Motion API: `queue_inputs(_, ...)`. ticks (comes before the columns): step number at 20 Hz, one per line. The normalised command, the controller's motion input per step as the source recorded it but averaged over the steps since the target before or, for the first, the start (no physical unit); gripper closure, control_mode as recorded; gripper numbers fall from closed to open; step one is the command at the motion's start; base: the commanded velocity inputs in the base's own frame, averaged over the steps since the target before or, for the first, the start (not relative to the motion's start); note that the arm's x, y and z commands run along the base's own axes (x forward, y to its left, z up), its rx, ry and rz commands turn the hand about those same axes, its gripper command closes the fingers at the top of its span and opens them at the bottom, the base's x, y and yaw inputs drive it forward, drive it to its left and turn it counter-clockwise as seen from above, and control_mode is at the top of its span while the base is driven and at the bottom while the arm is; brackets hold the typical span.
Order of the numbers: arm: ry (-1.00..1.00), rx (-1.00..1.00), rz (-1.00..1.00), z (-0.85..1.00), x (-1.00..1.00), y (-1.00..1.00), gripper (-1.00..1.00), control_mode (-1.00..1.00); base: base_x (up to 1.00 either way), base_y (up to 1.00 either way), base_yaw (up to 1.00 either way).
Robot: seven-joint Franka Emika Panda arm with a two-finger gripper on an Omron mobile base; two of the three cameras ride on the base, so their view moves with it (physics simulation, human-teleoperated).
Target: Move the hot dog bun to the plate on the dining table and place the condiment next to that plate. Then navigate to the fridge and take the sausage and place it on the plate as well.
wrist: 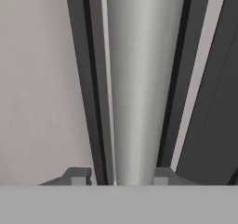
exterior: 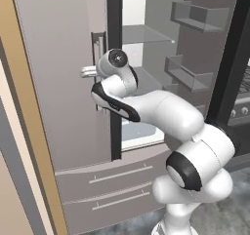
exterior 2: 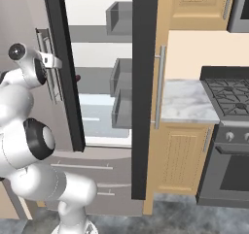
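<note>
A: Hand view has the tool (wrist: 118,175) up close: two dark fingertips at the bottom, one at 7 o'clock and one at 5 o'clock, with a pale grey vertical bar, the door handle (wrist: 142,79), running up between them. The left tip sits clear of its side, so the tool is open around the handle.

B: Left base view tells where that is. The arm bends up from 4 o'clock and the hand (exterior: 113,66) meets the handle of the fridge's left door, up and left of the middle of the frame, just left of that door's dark edge. The tips themselves are hidden behind the wrist there.

A: What does the right base view add?

B: It looks into the gap. The fridge's right door stands open, showing a pale interior with glass shelves and grey door bins (exterior 2: 121,87). Just past the dark door edge, at about 9 o'clock from the bins, a small reddish-brown end pokes out at shelf height; that looks like the sausage (exterior 2: 77,77), most of it hidden.

A: I cannot find it from the left base camera; I see shelves, bins and a white drawer (exterior: 141,131).

B: Right base view also shows a marble-topped wooden cabinet (exterior 2: 187,102) and a dark stove (exterior 2: 228,94) at 3 o'clock.
</note>
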Motion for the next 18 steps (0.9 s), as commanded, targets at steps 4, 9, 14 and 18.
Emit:
queue_inputs(4, -0.02, 0.00, 0.00, -0.01, -0.04, 0.76, 1.00, -1.00, 0.00, 0.00, 0.00)
queue_inputs(9, -0.01, 0.00, 0.04, 0.01, -0.59, 0.94, 1.00, -1.00, 0.00, 0.00, 0.00)
queue_inputs(14, 0.00, 0.00, 0.06, 0.07, -0.94, 0.92, 1.00, -1.00, 0.00, 0.00, 0.00)
queue_inputs(18, 0.00, 0.00, 0.08, 0.08, -1.00, 0.95, 1.00, -1.00, 0.00, 0.00, 0.00)
